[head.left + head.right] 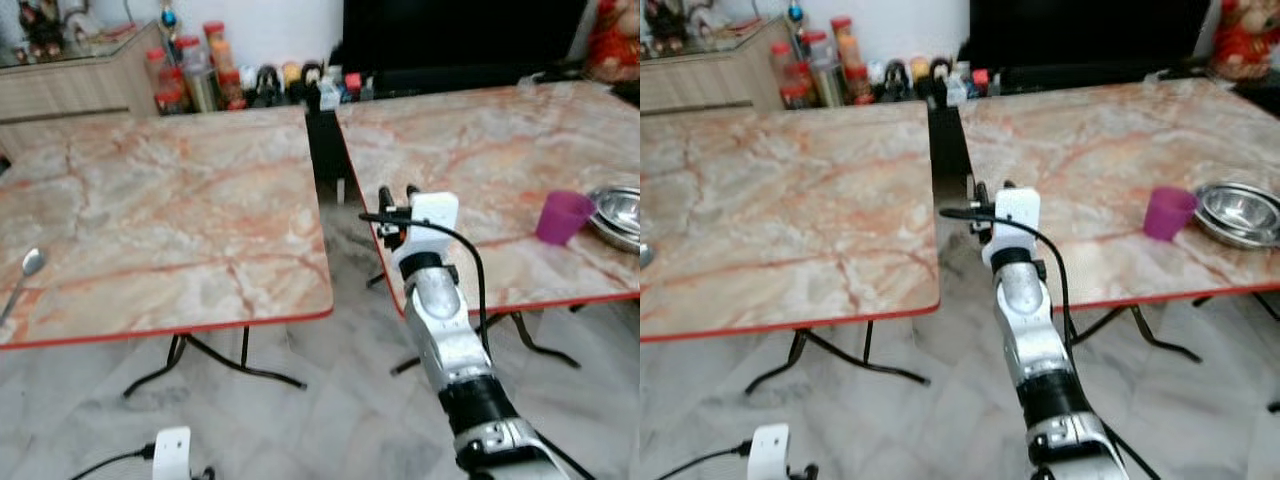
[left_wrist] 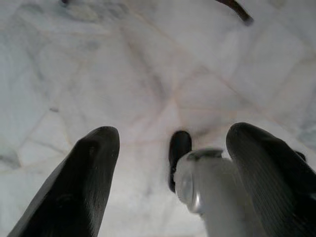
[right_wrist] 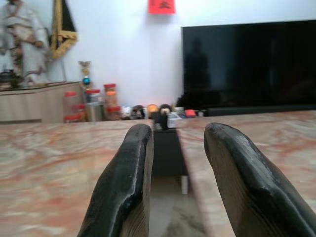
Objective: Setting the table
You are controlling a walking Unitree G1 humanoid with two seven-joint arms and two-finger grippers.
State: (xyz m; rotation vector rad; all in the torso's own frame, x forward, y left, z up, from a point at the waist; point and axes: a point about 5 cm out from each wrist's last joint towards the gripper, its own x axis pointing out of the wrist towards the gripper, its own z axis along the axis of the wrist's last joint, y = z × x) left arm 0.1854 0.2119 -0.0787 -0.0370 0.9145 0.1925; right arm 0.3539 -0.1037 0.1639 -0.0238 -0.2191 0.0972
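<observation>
Two tabletops with a gap: right gripper (image 1: 397, 192) hovers over it, fingers apart and empty. Purple cup (image 1: 563, 217) sits beside steel bowls (image 1: 618, 214) near that tabletop's edge, so a sloppy reach could knock it off.

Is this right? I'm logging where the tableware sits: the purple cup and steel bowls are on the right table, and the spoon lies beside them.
Not quite. The purple cup and steel bowls are on the right table, but the spoon lies on the left table, near its front edge, as the left eye view shows.
</observation>
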